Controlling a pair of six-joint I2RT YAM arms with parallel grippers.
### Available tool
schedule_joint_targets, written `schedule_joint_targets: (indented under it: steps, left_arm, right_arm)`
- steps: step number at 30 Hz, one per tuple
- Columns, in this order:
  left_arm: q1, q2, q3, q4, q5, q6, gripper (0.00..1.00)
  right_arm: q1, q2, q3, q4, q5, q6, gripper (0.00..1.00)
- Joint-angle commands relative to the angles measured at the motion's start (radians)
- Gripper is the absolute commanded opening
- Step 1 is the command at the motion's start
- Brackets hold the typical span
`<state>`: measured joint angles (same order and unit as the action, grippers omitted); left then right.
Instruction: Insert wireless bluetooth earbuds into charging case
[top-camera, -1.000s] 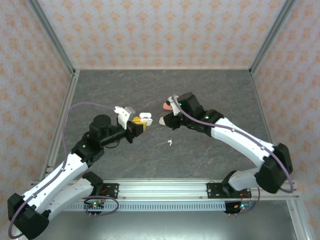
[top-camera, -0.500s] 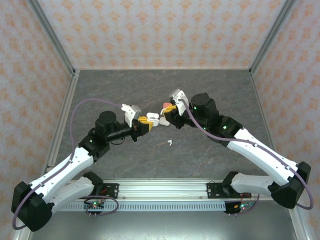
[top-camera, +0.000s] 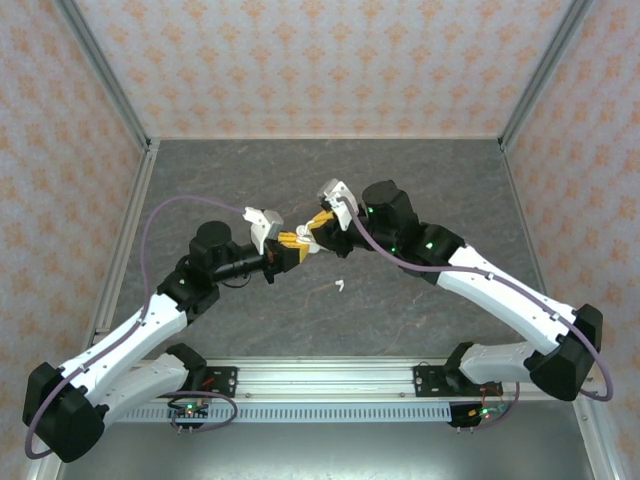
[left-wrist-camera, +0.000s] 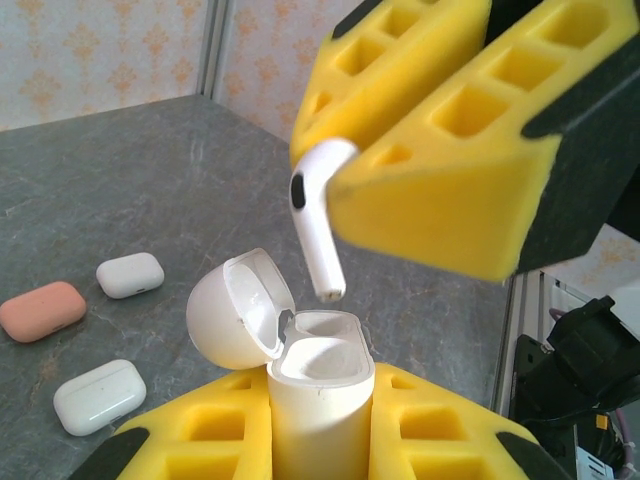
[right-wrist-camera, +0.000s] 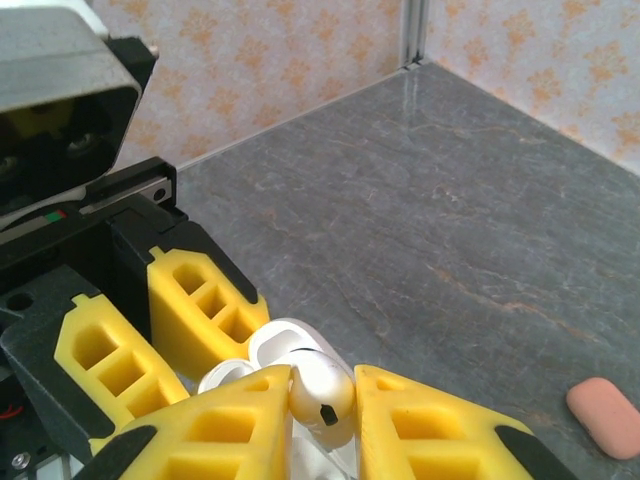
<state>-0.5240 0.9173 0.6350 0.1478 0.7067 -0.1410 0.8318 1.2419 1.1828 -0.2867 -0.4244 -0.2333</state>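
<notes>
My left gripper (top-camera: 287, 244) is shut on a white charging case (left-wrist-camera: 320, 395), held upright with its lid (left-wrist-camera: 232, 312) flipped open to the left. My right gripper (top-camera: 318, 228) is shut on a white earbud (left-wrist-camera: 315, 225) by its head. The stem points down and hangs just above the case's open wells without touching them. In the right wrist view the earbud (right-wrist-camera: 322, 390) sits pinched between the yellow fingers (right-wrist-camera: 440, 425), with the open case (right-wrist-camera: 280, 345) right below it. Another white earbud (top-camera: 340, 286) lies loose on the table.
On the grey table lie two closed white cases (left-wrist-camera: 130, 274) (left-wrist-camera: 100, 395) and a coral case (left-wrist-camera: 42, 310), which appears as the coral case (right-wrist-camera: 603, 415) in the right wrist view. Patterned walls and metal posts enclose the table.
My right gripper has swung left with the earbud until it meets the left gripper over the open case. The left gripper moved right with the case, then held still.
</notes>
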Motion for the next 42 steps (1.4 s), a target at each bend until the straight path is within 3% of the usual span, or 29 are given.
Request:
schedule_joint_targets:
  steps: [1, 15, 24, 33, 42]
  left_arm:
    - [-0.005, -0.004, 0.034, 0.049, 0.030, -0.002, 0.00]
    - [-0.005, -0.009, 0.037, 0.047, 0.028, 0.002, 0.00]
    - [-0.006, -0.012, 0.035, 0.055, 0.037, 0.002, 0.00]
    - [-0.007, -0.027, 0.030, 0.060, 0.038, 0.008, 0.00]
    - [-0.007, -0.032, 0.023, 0.074, 0.030, 0.008, 0.00]
  right_arm:
    - [0.010, 0.011, 0.038, 0.028, -0.038, -0.005, 0.21]
    - [0.012, 0.051, 0.064, -0.073, -0.076, -0.018, 0.21]
    - [0.012, 0.068, 0.083, -0.109, -0.166, -0.013, 0.23]
    - [-0.012, 0.094, 0.135, -0.143, -0.243, 0.015, 0.31]
    - [-0.081, 0.078, 0.228, -0.172, -0.228, 0.097, 0.46]
